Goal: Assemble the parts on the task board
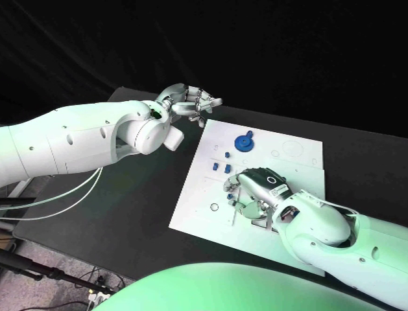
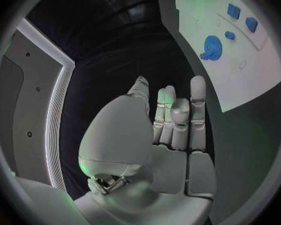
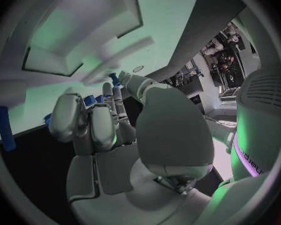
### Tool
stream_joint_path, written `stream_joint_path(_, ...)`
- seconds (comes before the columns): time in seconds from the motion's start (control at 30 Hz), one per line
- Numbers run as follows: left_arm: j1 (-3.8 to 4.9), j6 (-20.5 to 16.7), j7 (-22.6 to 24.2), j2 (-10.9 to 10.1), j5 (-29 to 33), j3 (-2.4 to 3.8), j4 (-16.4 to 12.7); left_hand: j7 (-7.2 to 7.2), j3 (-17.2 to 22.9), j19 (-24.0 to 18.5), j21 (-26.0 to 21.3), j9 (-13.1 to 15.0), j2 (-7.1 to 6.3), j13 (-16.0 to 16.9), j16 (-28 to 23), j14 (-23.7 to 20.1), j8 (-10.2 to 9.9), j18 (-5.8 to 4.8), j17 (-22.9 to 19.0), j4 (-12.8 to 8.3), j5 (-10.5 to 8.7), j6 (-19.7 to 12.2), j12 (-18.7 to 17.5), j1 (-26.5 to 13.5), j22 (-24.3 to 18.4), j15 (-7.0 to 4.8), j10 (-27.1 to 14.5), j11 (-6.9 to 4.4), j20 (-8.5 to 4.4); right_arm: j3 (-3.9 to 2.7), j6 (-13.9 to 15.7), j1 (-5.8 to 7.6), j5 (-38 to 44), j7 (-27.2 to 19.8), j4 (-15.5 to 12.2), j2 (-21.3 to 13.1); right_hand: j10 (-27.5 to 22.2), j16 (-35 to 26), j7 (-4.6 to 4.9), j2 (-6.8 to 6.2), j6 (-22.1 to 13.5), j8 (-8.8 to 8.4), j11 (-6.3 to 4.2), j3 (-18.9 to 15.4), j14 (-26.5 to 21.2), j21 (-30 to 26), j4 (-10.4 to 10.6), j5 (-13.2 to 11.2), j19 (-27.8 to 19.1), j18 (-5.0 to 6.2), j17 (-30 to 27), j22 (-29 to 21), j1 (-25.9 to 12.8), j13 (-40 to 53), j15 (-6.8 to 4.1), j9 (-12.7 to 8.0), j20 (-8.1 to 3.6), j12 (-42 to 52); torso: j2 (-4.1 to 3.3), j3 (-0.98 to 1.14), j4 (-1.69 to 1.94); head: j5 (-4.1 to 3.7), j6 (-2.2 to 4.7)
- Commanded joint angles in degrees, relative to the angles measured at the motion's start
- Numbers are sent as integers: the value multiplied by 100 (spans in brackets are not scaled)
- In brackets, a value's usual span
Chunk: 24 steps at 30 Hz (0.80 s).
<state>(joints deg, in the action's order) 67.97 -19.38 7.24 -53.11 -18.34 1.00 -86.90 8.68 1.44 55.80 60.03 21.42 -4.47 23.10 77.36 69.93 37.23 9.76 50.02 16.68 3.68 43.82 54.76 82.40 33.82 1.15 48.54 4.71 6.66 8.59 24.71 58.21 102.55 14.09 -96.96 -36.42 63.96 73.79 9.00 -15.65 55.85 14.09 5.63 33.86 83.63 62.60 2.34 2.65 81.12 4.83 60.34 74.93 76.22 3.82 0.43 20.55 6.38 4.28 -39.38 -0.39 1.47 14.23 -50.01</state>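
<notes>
The right silver many-fingered hand [image 1: 253, 193] hangs over the white flat task board [image 1: 297, 150], fingers curled among the small blue parts [image 1: 220, 167], though whether it pinches one I cannot tell; it should descend slowly; the left hand [image 1: 187, 103] waits open, off the board's far corner, holding nothing.

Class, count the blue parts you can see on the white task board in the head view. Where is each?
5: the round part at the board's far side, three small parts mid-board, and one beside the right hand, which may hide others.
</notes>
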Motion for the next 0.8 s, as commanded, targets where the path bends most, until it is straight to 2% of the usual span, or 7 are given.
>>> stream_joint_path(0.03,7,94,10,14,-21,5,-4,-2,37,3,-16,-8,-38,-5,20,12,-22,79,4,3,2,-38,-15,10,-5,9,-31,9,41,1,72,-5,74,-57,-27,-16,-243,-83,13,-11,-59,-118,28,-401,-25,-244,-29,37,-91,68,-110,466,70,-5,52,-27,14,-14,-1,-1,0,-14,1)
stream_joint_path(0.2,7,97,9,16,-21,5,3,-2,37,3,-16,-8,-38,-5,20,12,-22,79,4,3,2,-38,-15,10,-5,9,-31,9,41,1,206,-3,84,-60,-147,-115,-447,-134,-24,211,-66,-309,15,-1312,-31,-382,69,41,-89,83,-172,407,363,1,38,-77,11,156,4,0,-4,-43,1)
stream_joint_path(0.37,7,107,12,19,-21,5,16,1,37,4,-15,-12,-39,-12,25,11,-22,79,5,3,2,-45,-18,8,-3,12,-37,12,44,-18,329,83,14,-61,-418,-378,-482,-145,-31,262,-38,-358,12,-1541,-30,-393,146,42,-76,83,-187,404,447,2,37,-91,10,224,17,-3,-9,-148,1)
stream_joint_path(0.43,6,116,19,20,-21,4,21,3,38,4,-14,-14,-40,-15,28,10,-21,79,5,3,2,-48,-19,7,-3,14,-39,13,45,-32,335,181,-169,-61,-536,-531,-464,-164,-36,280,-15,-364,6,-1589,-32,-359,176,42,-60,77,-225,416,460,6,33,-92,7,255,24,0,-15,-184,1)
stream_joint_path(0.6,4,160,91,7,-4,4,37,35,42,-17,-28,-42,-43,-57,-23,-107,-41,77,-169,3,4,-108,-62,-6,-7,39,-103,43,64,-61,195,619,-1221,-84,-734,-1095,-256,-139,-20,317,21,-423,-22,-1691,-8,-359,319,39,-38,76,-196,420,455,28,8,-111,-13,439,66,-7,-61,-397,1)
stream_joint_path(0.73,2,199,247,-2,88,3,48,132,71,-144,-193,-148,-45,-258,-411,-731,-107,76,-1071,-1,5,-268,-274,-6,-91,129,-294,142,145,-69,-74,917,-1785,-171,-709,-1471,-215,-109,3,266,-8,-481,-12,-1831,9,-364,404,37,-31,73,-160,424,409,20,14,-126,-12,483,97,-15,-98,-580,94)
stream_joint_path(0.8,0,189,357,-8,141,3,52,137,78,-147,-204,-157,-40,-271,-417,-737,-109,77,-1076,-3,6,-276,-282,3,-98,134,-295,146,150,-70,-230,1018,-1894,-213,-668,-1634,-286,-144,41,293,-106,-575,17,-2121,-13,-497,505,36,-72,94,-222,385,452,5,46,-146,3,483,109,-16,-115,-650,139)
